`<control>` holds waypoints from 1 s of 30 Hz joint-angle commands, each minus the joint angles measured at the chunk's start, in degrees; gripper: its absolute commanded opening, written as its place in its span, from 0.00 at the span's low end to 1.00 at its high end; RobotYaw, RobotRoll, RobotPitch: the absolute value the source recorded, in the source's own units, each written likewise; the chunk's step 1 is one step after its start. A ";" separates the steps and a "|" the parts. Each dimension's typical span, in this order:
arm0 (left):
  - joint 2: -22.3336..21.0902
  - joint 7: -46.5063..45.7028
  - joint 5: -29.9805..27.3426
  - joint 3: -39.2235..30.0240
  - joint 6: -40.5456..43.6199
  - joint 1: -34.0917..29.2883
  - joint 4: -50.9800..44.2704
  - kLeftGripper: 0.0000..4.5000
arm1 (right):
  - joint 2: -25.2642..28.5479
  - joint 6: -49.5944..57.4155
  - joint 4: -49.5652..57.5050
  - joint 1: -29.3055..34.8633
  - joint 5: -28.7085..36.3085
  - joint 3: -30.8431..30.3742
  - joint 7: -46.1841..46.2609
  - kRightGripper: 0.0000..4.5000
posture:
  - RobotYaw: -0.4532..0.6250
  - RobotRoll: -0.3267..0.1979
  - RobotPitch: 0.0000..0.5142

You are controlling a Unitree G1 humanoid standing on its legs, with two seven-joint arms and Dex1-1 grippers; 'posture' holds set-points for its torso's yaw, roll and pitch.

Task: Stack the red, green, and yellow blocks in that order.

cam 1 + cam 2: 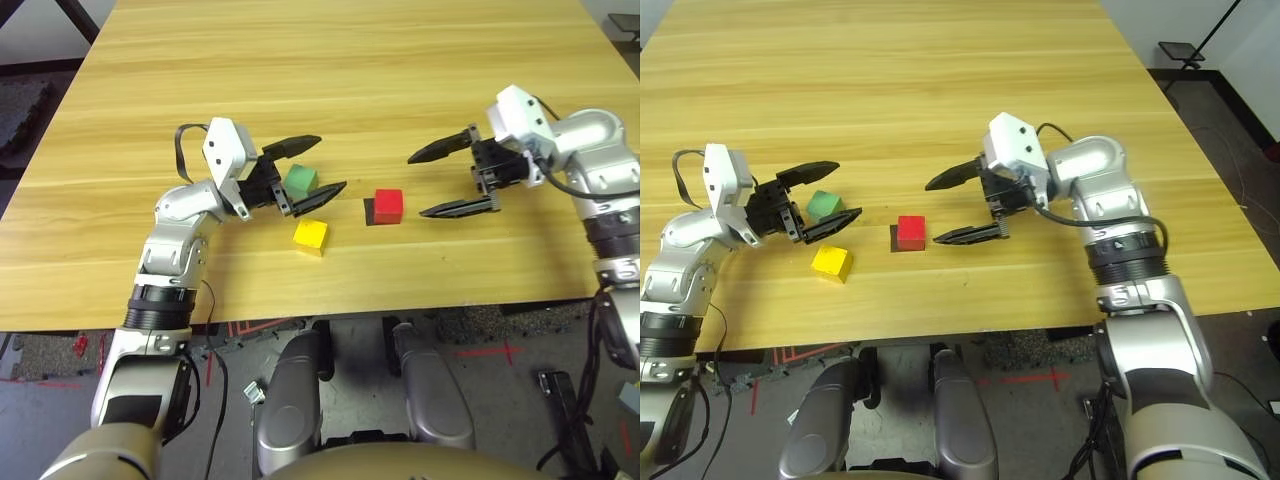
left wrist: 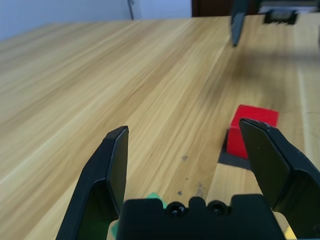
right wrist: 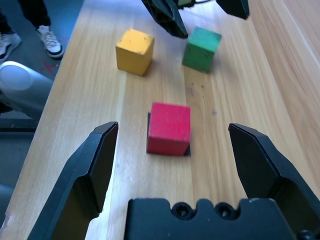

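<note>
The surface is a pale, wood-grained top with streaks running along it. A flat black square patch lies on the surface, well in from its edges. Beyond and below the surface spreads a grey floor, with red tape marks stuck on it near the surface's close edge. Beside the surface, a person's legs in dark trousers and pale lace-up shoes stand on the floor.

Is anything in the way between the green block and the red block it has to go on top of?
Nothing visible stands on the table between the green block and the red block. But one open finger of the left gripper reaches over that gap.
</note>
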State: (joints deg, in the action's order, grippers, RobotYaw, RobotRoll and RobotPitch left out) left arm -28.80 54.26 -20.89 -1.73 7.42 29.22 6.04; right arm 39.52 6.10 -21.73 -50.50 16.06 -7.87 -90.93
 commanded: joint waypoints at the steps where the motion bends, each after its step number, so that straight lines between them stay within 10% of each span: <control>1: -1.26 -9.53 0.78 -1.51 12.74 -0.91 -8.63 1.00 | 2.05 1.43 1.00 1.96 0.79 2.91 2.23 0.99 | 0.67 0.70 0.53; 13: -2.67 -34.56 -0.58 -2.61 61.02 0.79 -38.20 1.00 | 4.94 2.43 2.05 7.03 1.08 6.28 6.69 0.99 | 0.67 0.76 0.54; 30: 1.94 -42.11 4.80 2.06 59.82 -5.53 -38.08 1.00 | 5.34 3.34 2.97 7.64 1.65 7.00 7.34 0.99 | 0.67 0.74 0.55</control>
State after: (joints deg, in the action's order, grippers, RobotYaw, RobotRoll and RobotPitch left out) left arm -27.04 12.61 -16.88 -0.25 67.51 24.81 -32.38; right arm 44.30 9.25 -19.71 -44.07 17.02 -1.47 -83.55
